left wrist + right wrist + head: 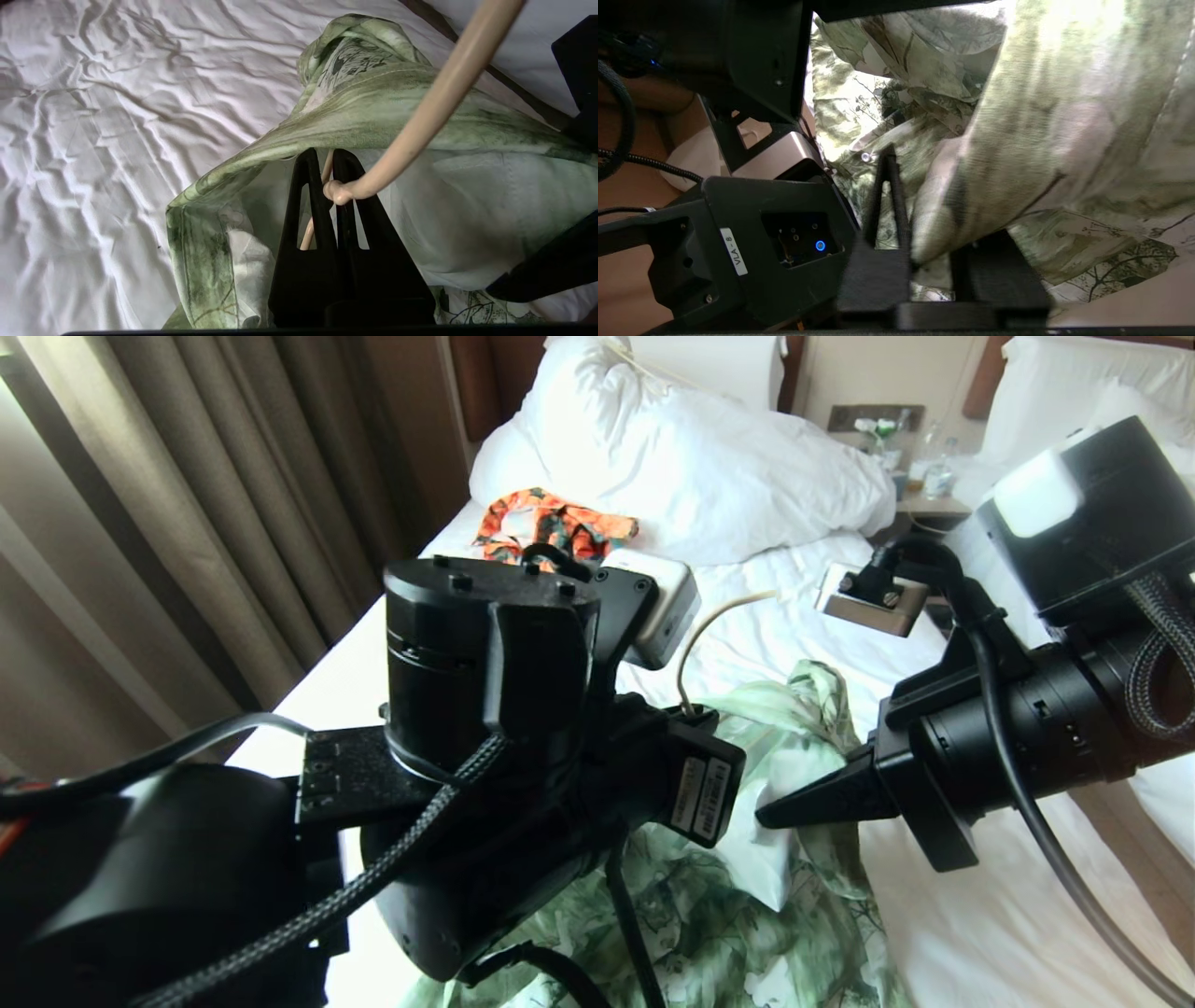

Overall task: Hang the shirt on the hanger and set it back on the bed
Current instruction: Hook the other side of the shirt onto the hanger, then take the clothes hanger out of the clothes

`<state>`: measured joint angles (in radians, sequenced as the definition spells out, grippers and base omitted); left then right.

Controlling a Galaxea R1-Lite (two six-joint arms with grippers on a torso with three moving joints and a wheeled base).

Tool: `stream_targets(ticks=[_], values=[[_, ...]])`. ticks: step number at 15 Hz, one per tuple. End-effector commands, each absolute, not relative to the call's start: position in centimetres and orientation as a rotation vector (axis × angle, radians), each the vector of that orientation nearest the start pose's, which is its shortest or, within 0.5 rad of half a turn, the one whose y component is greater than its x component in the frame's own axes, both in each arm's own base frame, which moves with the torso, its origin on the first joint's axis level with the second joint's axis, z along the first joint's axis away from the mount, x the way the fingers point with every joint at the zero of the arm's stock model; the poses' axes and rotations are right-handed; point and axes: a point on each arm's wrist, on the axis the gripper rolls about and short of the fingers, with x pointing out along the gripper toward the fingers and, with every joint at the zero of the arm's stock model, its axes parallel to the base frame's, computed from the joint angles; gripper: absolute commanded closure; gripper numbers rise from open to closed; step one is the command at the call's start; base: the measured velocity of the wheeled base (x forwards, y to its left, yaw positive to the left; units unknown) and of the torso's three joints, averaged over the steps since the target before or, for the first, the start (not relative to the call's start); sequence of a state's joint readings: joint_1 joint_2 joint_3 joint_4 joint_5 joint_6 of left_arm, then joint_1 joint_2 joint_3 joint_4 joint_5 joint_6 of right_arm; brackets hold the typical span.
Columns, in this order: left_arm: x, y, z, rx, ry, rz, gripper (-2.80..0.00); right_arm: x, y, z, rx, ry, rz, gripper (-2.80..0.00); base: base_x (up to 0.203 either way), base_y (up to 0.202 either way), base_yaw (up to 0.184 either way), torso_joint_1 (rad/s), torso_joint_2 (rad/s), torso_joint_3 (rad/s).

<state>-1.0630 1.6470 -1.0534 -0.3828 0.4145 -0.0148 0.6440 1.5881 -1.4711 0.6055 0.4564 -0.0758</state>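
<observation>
Nearest in the head view, the left arm's bulk hides its own fingers; only the left wrist view shows the left gripper (327, 161) pinched tight on the neck of the thin cream-white wire hanger (434, 102), whose curved hook (711, 630) rises above that arm in the head view. Draped over the hanger and trailing down is the green streaky short-sleeved shirt with white flowers and dark leaves (784, 756); the left wrist view shows its pale inner side and a folded green edge sagging beneath the wire.

Just beside the hanger comes the right gripper (775, 814), its dark tip against the shirt's pale fabric. The right wrist view alone shows one finger (888, 196) bare and the other buried under a fold of printed cloth (1017, 154), the jaws parted narrowly with fabric lying between them; whether they grip it I cannot tell.

The shirt's lower part lies on the wrinkled white sheet of the bed (934, 915). Beyond the hanger, a small orange-and-dark-green patterned garment (551, 525) sits by a big white pillow (709, 457).
</observation>
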Motion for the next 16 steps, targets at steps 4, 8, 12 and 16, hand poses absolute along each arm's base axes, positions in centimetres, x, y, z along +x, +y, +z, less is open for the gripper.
stream_targets(ticks=[4, 8, 12, 16], values=[[15.3, -25.6, 25.6, 0.101, 0.132, -0.642, 0.0, 20.3, 16.6, 28.8, -0.141, 0.721, 1.073, -2.8, 0.0, 0.0, 0.0, 0.0, 0.0, 0.0], [15.1, -24.9, 26.3, 0.087, 0.114, -0.638, 0.0, 19.7, 15.9, 29.1, -0.17, 0.752, 1.007, -2.8, 0.0, 0.0, 0.0, 0.0, 0.0, 0.0], [15.0, -24.6, 26.6, 0.079, 0.107, -0.633, 0.0, 18.2, 13.9, 30.2, -0.159, 0.758, 0.969, -2.8, 0.0, 0.0, 0.0, 0.0, 0.0, 0.0], [15.0, -24.5, 26.4, 0.099, 0.129, -0.633, 0.0, 18.0, 10.2, 32.8, -0.08, 0.644, 0.849, 0.0, 0.0, 0.0, 0.0, 0.0, 0.0, 0.0]])
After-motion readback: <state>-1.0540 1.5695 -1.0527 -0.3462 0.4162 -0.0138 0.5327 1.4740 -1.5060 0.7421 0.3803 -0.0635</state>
